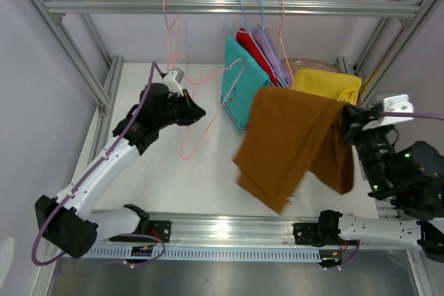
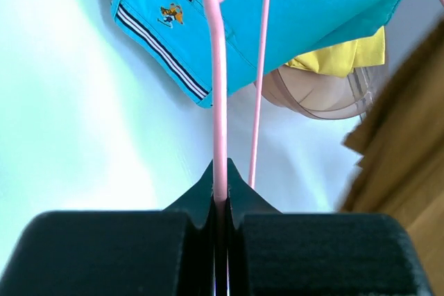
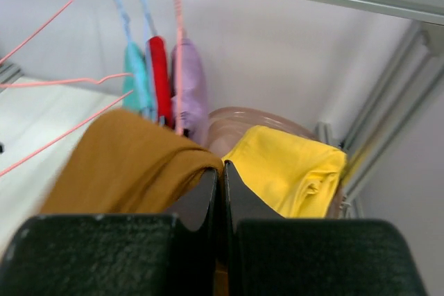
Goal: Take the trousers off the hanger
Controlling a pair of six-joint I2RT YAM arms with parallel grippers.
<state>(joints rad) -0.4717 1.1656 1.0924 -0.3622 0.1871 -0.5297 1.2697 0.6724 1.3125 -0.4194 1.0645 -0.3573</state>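
Observation:
My left gripper (image 1: 197, 111) is shut on a bare pink wire hanger (image 1: 211, 107), held out over the table; the wire runs up between its jaws in the left wrist view (image 2: 219, 136). My right gripper (image 1: 345, 117) is shut on the brown trousers (image 1: 295, 143), which hang from it in mid-air, off the hanger; they also show in the right wrist view (image 3: 132, 164). The teal trousers (image 1: 239, 77), red trousers (image 1: 248, 45) and lavender trousers (image 1: 272, 50) hang on hangers from the top rail. The yellow trousers (image 1: 327, 84) lie on the pinkish tub.
An aluminium rail (image 1: 229, 7) spans the back with one more empty pink hanger (image 1: 172, 32) on it. The pinkish translucent tub (image 3: 243, 126) stands at the back right under the yellow trousers. Frame posts rise at both sides.

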